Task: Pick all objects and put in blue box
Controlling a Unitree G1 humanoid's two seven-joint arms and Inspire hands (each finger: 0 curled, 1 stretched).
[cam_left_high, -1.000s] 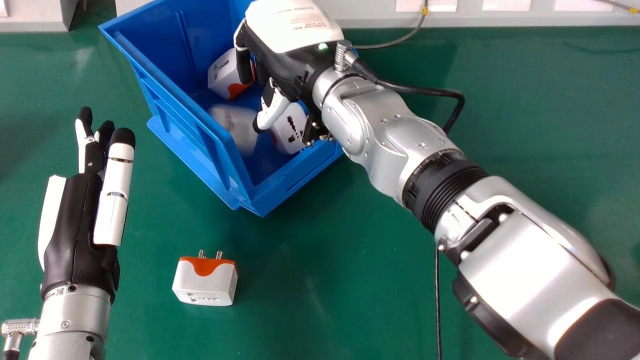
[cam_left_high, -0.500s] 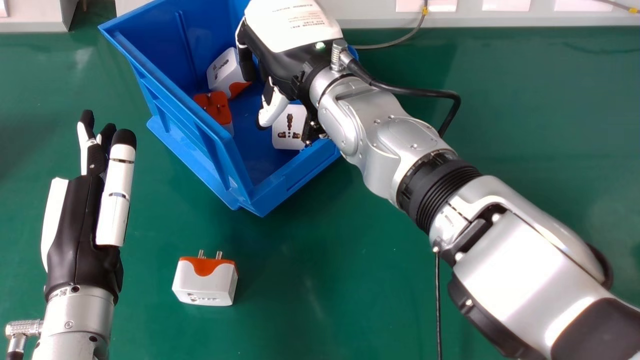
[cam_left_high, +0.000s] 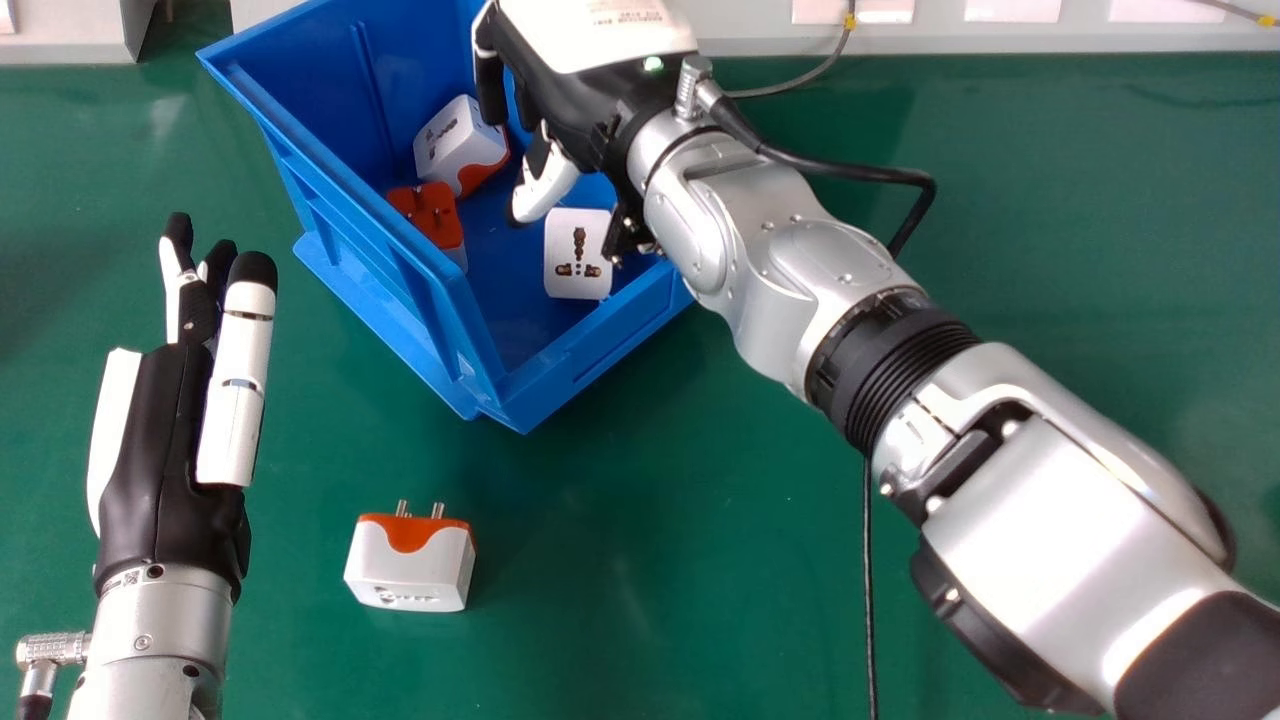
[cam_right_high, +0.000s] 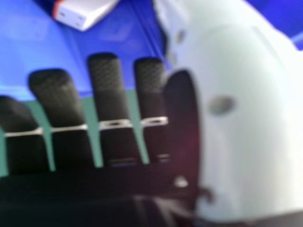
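Over the blue box (cam_left_high: 400,250) is my right hand (cam_left_high: 570,110), nearly closed and holding nothing. In the right hand view my right hand (cam_right_high: 109,90) has its fingers bent, with a white and orange adapter (cam_right_high: 85,13) in the blue box beyond them. Inside the box lie a white and orange adapter (cam_left_high: 455,145), another with its orange pin side up (cam_left_high: 430,212) and a third showing its white socket face (cam_left_high: 578,255). One more white and orange adapter (cam_left_high: 412,565) rests on the table in front of the box, pins pointing away. My left hand (cam_left_high: 170,450) is open at the left.
The green table (cam_left_high: 660,560) surrounds the box. A black cable (cam_left_high: 868,600) runs down the table beneath my right forearm. Grey panels (cam_left_high: 1060,35) and a thin grey cable (cam_left_high: 800,85) line the table's back edge.
The adapter that was blurred in motion inside the box a second ago now lies still, orange side up. My right hand has lifted slightly; my left hand has shifted slightly right.
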